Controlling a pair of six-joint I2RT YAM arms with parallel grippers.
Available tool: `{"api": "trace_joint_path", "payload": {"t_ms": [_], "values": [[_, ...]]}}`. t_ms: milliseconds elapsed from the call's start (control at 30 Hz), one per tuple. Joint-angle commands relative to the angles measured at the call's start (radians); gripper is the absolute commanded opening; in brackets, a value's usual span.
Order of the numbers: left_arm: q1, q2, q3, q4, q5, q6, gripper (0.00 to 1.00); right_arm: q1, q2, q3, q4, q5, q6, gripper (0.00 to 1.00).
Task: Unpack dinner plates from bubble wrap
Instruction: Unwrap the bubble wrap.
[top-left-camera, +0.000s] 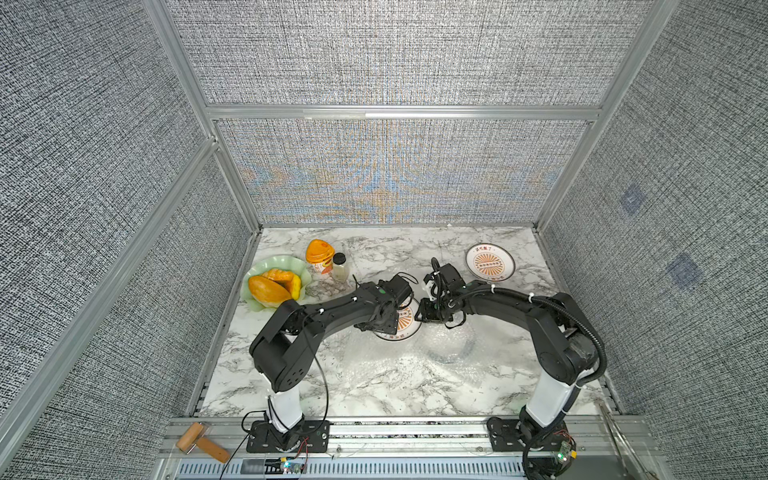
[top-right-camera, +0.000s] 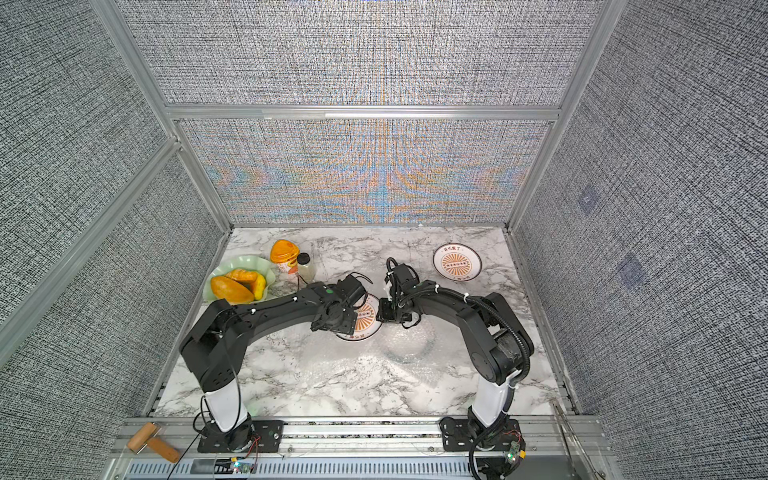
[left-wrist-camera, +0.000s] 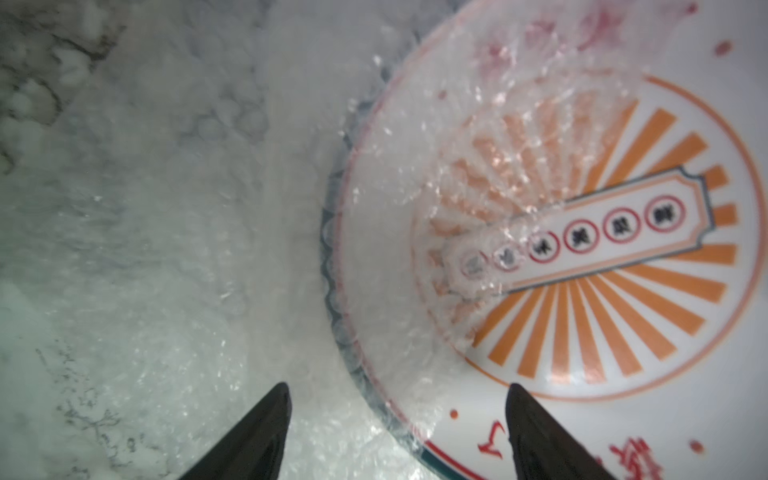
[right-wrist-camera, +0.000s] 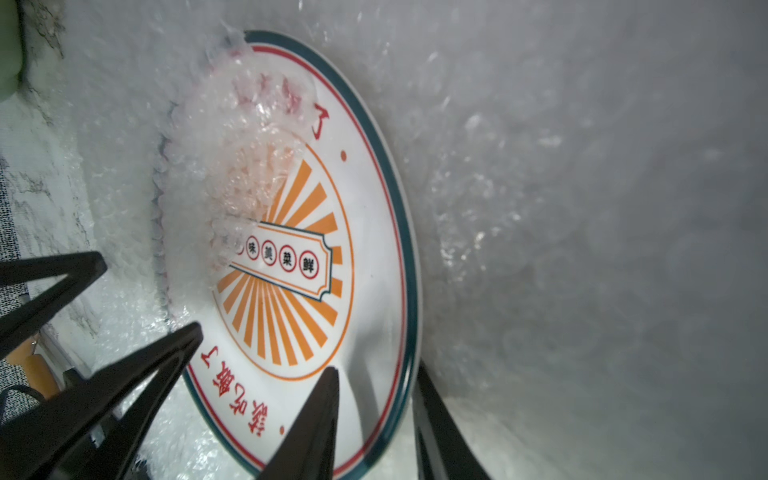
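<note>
A white dinner plate (top-left-camera: 405, 325) (top-right-camera: 368, 316) with an orange sunburst centre lies mid-table on clear bubble wrap (top-left-camera: 386, 365) (left-wrist-camera: 166, 249). A flap of wrap still covers part of its face (right-wrist-camera: 232, 166). My right gripper (right-wrist-camera: 376, 374) is shut on the plate's rim, one finger on the face and one behind the edge. My left gripper (left-wrist-camera: 399, 399) stands open, its fingers either side of the plate's opposite, wrap-covered rim (left-wrist-camera: 332, 257). Another sunburst plate (top-left-camera: 489, 261) (top-right-camera: 457, 262) sits bare at the back right. A dark curved rim (top-left-camera: 455, 354) shows through the wrap.
A wavy pale green dish (top-left-camera: 266, 266) with orange food sits at the back left, beside an orange-lidded cup (top-left-camera: 320, 254) and a small bottle (top-left-camera: 340, 268). A wooden tool (top-left-camera: 201, 444) lies on the front rail. Fabric walls close three sides.
</note>
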Motion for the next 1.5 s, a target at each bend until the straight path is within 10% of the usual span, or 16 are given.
{"api": "trace_joint_path", "payload": {"t_ms": [0, 567, 800, 1067, 1200, 1467], "values": [[-0.001, 0.041, 0.034, -0.056, -0.1, -0.019, 0.82, 0.0, -0.006, -0.004, 0.0, -0.013, 0.0, 0.32], [0.064, 0.155, 0.205, -0.212, -0.358, -0.108, 0.85, -0.001, -0.019, -0.02, 0.014, -0.018, 0.01, 0.33], [0.08, 0.045, 0.134, -0.021, -0.078, 0.031, 0.84, -0.001, -0.047, -0.02, 0.002, -0.003, 0.005, 0.35], [0.017, 0.128, 0.286, -0.086, -0.086, 0.038, 0.86, -0.001, -0.104, 0.01, -0.066, 0.082, -0.008, 0.45], [0.016, 0.237, 0.358, -0.118, -0.121, 0.022, 0.82, 0.008, -0.151, -0.004, -0.036, 0.064, 0.006, 0.09], [0.065, 0.342, 0.433, -0.169, -0.212, 0.005, 0.69, 0.031, -0.114, -0.002, 0.033, -0.028, 0.047, 0.0]]}}
